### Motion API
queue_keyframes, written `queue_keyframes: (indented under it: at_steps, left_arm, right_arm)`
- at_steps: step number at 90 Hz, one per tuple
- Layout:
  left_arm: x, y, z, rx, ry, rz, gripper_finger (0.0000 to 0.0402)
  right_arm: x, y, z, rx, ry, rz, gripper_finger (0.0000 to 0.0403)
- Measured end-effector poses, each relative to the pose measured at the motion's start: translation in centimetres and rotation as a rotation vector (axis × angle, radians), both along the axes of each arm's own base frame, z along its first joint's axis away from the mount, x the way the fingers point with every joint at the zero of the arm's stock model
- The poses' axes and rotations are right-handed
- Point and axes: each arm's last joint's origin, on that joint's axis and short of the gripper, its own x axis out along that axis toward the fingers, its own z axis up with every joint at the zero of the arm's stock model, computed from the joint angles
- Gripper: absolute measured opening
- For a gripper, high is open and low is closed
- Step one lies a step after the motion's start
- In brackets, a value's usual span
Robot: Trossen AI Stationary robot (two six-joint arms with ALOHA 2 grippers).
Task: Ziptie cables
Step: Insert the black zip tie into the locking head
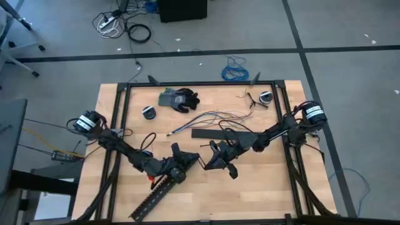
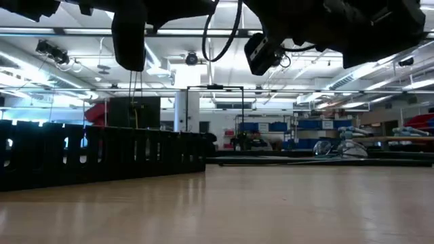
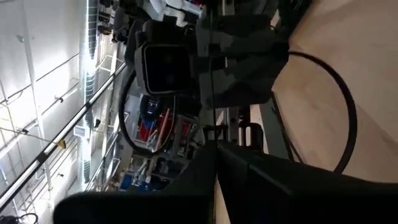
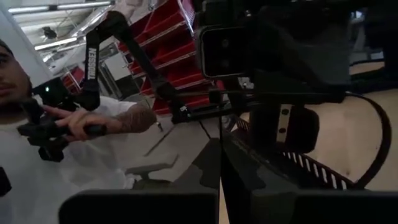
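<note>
The cables (image 1: 215, 117), thin loose wires, lie fanned out on the wooden table (image 1: 262, 187) beyond both grippers, and nothing touches them. A flat black strip (image 1: 209, 133) lies just in front of them. My left gripper (image 1: 189, 160) and my right gripper (image 1: 212, 160) face each other at mid-table, raised above the wood. Each is shut on a thin black zip tie (image 1: 201, 161) that runs between them. The tie is a short, nearly straight strand. My left gripper pinches the thin black tie (image 3: 213, 134) between its two shut fingers, coming level from the table's left. The strand runs straight on from the fingertips toward the other gripper, clear of the table. My right gripper pinches the same tie (image 4: 221, 127) between its two shut fingers, coming level from the table's right. The strand leaves the fingertips toward the left gripper, lifted clear of the wood.
A black link chain (image 1: 156, 197) lies slanted near the front left. A dark glove (image 1: 179, 99) and two tape rolls (image 1: 149, 112) (image 1: 265, 97) sit toward the far edge. A blue coiled cable (image 1: 235, 70) lies on the floor. A person (image 4: 37, 137) stands beyond the table.
</note>
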Motion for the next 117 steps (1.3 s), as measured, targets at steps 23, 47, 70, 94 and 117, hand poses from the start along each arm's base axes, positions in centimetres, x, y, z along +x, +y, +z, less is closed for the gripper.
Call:
queue_keyframes:
  at_steps: [23,47,70,94,117]
  left_arm:
    - [0.0,0.0,0.0,0.005,0.002,0.0,0.0]
    - [0.0,0.0,0.0,0.005,0.002,0.0,0.0]
    - [0.0,-0.1,0.0,0.006,0.003,-0.023,0.0]
    - [0.2,0.3,-0.1,0.014,0.013,-0.005,0.0]
    - [0.3,0.4,-0.2,-0.002,0.018,0.001,0.0]
  right_arm:
    - [0.1,-0.5,0.0,0.082,0.042,0.01,0.0]
    - [0.2,-0.9,-0.2,0.113,0.086,0.001,0.0]
    - [0.4,-2.0,-0.4,0.127,0.115,0.0,0.0]
    - [0.2,-1.2,-0.3,0.115,0.102,0.047,0.0]
    - [0.2,-1.1,-0.3,0.06,0.069,0.047,0.0]
